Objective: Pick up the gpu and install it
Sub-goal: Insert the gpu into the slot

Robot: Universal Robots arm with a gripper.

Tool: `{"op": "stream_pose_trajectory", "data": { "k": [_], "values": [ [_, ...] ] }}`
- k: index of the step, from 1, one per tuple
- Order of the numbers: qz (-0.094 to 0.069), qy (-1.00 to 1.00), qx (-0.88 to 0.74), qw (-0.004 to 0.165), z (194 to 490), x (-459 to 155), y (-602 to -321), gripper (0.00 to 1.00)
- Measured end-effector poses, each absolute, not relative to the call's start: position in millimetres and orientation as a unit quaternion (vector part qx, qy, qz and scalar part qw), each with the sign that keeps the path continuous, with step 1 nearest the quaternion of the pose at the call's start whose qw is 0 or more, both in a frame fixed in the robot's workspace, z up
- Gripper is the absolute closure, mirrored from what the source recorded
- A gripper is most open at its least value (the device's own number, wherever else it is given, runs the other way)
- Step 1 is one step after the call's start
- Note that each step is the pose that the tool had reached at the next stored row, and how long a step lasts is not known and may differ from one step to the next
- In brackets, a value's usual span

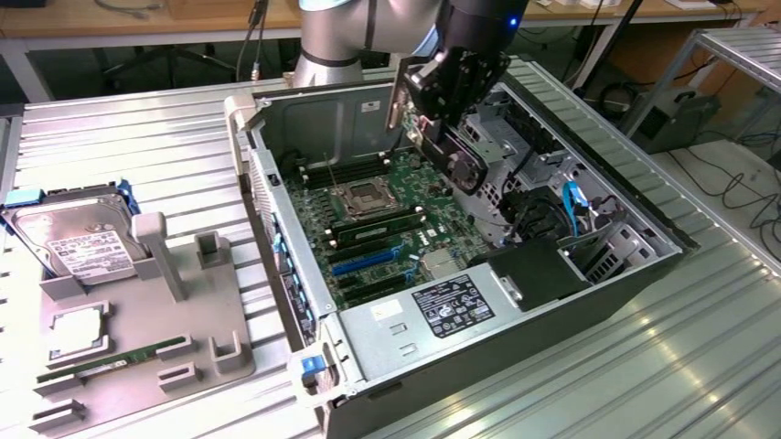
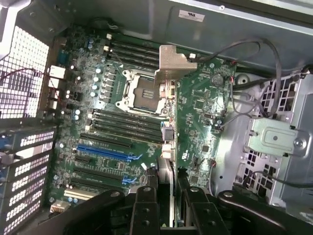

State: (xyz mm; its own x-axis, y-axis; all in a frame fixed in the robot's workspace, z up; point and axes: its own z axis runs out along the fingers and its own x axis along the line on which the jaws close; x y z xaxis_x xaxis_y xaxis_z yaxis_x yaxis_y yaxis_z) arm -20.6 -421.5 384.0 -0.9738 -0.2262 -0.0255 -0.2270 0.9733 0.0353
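- The big computer case (image 1: 573, 119) lies open on its side.
- A green board (image 1: 390, 219) sits inside it.
- The gripper (image 2: 166, 205) pinches the gpu (image 2: 170, 88).
- The gpu hangs in the air above the green board, not touching it.

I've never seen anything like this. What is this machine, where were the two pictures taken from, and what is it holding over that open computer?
The grey jointed thing is a robot arm. Its grasping part, the end effector, works like a hand. One picture comes from a camera standing off to the side. The other comes from a camera on the arm's wrist, looking past the end effector into the open computer case. The end effector is shut on the gpu, a thin card with a metal end bracket, held above the motherboard. On the metal table beside the case, a grey tray carries a hard drive, a green RAM stick and a square chip.
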Motion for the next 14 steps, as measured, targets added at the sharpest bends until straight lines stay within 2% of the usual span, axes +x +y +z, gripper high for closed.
{"op": "stream_pose_trajectory", "data": {
  "k": [14],
  "values": [
    [0.020,0.985,-0.174,0.009,383.5,-20.6,-421.5,0.74]
  ]
}}
